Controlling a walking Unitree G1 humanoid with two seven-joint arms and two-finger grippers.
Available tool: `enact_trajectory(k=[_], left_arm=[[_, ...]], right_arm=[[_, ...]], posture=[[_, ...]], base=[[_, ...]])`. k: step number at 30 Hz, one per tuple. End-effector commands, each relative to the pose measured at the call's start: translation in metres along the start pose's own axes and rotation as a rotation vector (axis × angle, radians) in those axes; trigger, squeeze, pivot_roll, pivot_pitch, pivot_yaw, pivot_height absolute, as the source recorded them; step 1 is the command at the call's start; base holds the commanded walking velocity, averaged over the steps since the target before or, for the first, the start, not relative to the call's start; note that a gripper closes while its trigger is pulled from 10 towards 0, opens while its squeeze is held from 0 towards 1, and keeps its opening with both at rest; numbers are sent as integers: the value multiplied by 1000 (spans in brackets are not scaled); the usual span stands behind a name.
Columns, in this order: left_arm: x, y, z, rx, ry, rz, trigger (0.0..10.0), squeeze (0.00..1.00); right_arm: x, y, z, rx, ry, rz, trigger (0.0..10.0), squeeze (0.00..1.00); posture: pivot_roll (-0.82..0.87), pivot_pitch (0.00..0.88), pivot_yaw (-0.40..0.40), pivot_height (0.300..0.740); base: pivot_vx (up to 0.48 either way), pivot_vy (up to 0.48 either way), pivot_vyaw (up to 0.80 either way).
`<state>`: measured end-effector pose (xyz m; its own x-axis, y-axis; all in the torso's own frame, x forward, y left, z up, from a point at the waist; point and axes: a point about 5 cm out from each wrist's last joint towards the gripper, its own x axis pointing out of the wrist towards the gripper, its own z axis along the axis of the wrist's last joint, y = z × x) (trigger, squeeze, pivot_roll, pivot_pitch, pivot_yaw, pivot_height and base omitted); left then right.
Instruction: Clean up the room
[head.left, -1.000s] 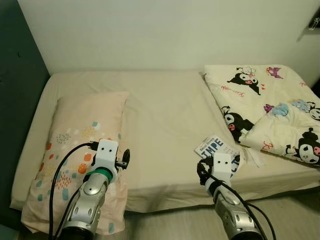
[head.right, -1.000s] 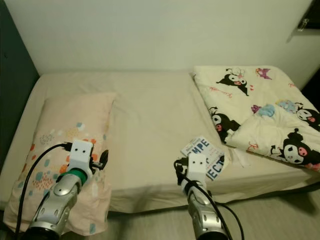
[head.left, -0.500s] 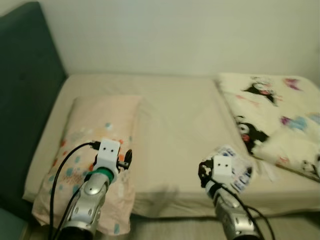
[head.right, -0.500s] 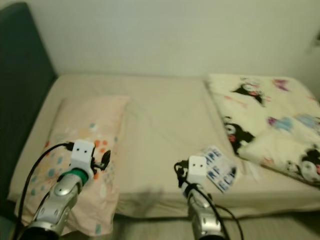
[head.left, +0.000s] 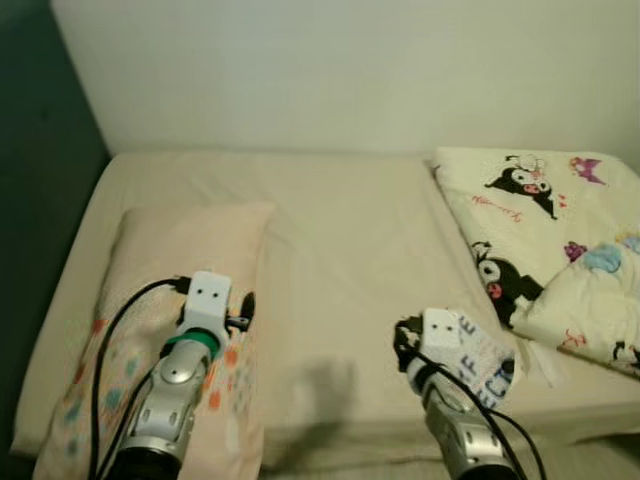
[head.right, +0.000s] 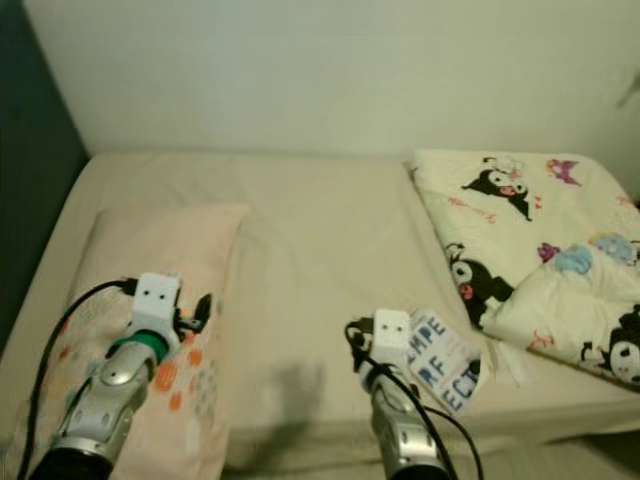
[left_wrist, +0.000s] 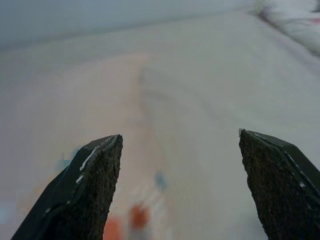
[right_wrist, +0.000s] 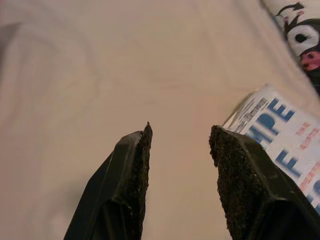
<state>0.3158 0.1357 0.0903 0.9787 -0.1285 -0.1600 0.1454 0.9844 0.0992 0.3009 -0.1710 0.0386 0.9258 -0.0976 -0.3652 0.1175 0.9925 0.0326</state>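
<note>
Camera view has been steadied and dipped since half a second ago; both grippers have moved level. Right gripper (right_wrist: 179, 145) is held narrowly parted above the bed sheet (head.left: 340, 230), the printed booklet (right_wrist: 280, 140) just beside its right finger. Left gripper (left_wrist: 180, 150) is spread wide over the pillow (head.left: 170, 260). Bare sheet lies ahead; cartoon blanket (head.left: 540, 230) beyond the booklet.

Home bedroom; bed (head.left: 340, 250) against wall, pillow (head.left: 170, 270), cartoon-print quilt (head.left: 560, 240).
</note>
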Motion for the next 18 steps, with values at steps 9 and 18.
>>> enact_trajectory(k=[9, 18], left_arm=[[-3, 3, -9, 39, 18, 8, 10000, 0], [-4, 4, -12, 68, 33, 1, 10000, 0]], right_arm=[[0, -1, -7, 6, 25, -16, 10000, 0], [0, -1, -8, 11, 29, -22, 10000, 0]], posture=[[63, 10, 26, 740], [63, 12, 27, 740]], base=[[0, 0, 0], [0, -69, 0]])
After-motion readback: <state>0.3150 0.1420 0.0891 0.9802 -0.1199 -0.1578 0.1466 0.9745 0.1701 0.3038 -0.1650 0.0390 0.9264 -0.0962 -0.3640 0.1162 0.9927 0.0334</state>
